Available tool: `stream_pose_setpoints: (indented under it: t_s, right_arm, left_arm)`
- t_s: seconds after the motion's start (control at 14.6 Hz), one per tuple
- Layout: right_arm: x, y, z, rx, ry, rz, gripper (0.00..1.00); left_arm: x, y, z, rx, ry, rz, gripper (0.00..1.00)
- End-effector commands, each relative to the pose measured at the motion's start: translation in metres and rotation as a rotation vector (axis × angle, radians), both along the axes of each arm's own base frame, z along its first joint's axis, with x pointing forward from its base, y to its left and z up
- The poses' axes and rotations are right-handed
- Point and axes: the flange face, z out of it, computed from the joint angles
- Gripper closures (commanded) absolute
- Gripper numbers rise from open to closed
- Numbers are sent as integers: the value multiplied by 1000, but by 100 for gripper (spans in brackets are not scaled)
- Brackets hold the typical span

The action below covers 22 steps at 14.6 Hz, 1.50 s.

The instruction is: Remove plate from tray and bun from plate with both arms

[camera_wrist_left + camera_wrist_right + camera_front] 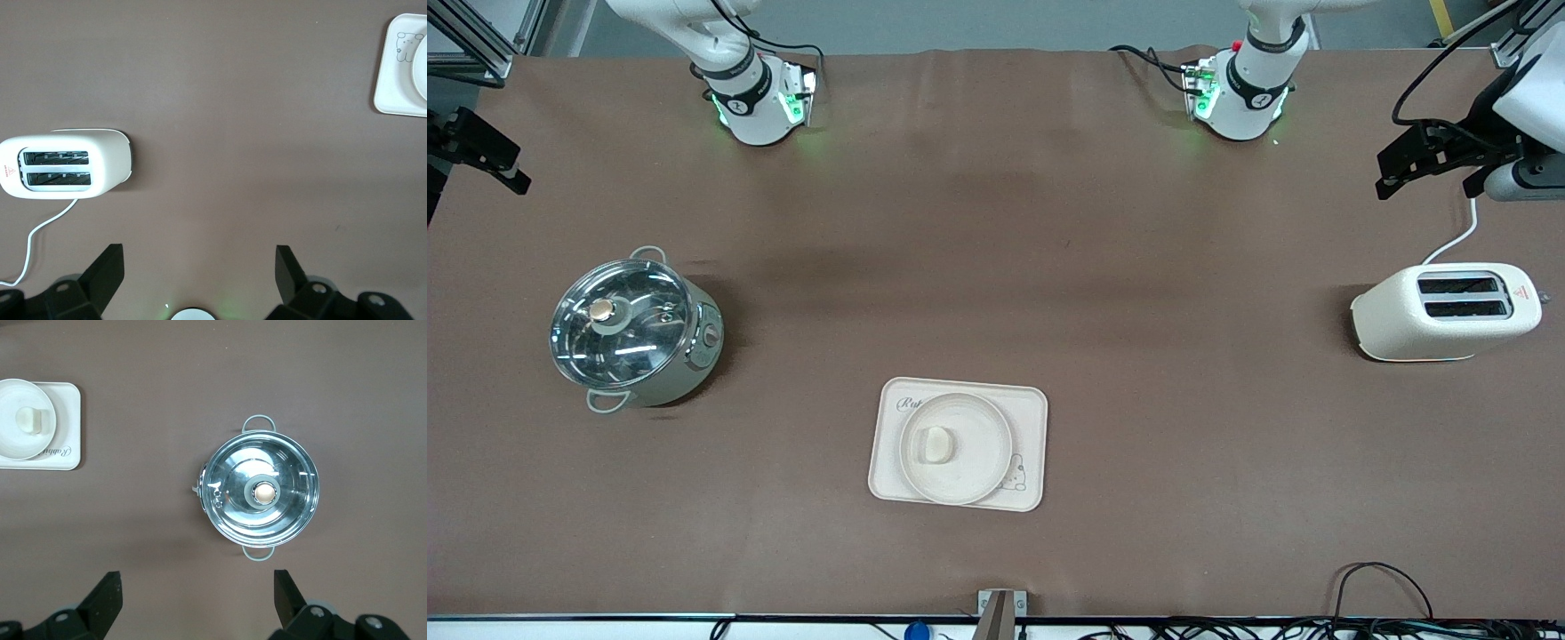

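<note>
The round cream plate [996,462] lies on the rectangular cream tray [1027,409], near the front camera at mid table. The small pale bun [936,444] rests on the plate. The right wrist view shows the tray [67,420], the plate [13,440] and the bun [30,420]. The left wrist view shows a corner of the tray [393,73] and the plate's edge [421,67]. My left gripper [199,257] [1385,176] is open and empty, high over the table beside the toaster. My right gripper [197,581] [511,169] is open and empty, high over the table beside the pot.
A steel pot with a glass lid [633,331] stands toward the right arm's end of the table. A cream toaster [1447,311] with a white cord stands toward the left arm's end. Brown cloth covers the table.
</note>
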Motion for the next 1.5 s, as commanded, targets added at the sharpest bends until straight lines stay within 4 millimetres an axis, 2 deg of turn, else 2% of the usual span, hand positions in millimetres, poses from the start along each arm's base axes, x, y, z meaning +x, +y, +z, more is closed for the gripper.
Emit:
stream_pose_setpoints:
  t_s: [0.0, 0.48, 0.96, 1.23, 1.43]
  right_arm:
    - [-2, 1, 3, -17, 0, -14, 0]
    - [-2, 1, 2, -14, 2, -15, 0]
    - [-6, -2, -6, 3, 52, -11, 0]
    - [-5, 7, -8, 62, 60, 1, 0]
    - [4, 18, -18, 135, 58, 6, 0]
  left_arm:
    - [2, 2, 5, -11, 6, -7, 0]
    - [11, 8, -5, -6, 20, 0, 0]
    - [9, 7, -3, -4, 15, 5, 0]
    - [8, 9, -1, -4, 14, 4, 0]
    - [8, 8, -2, -4, 15, 2, 0]
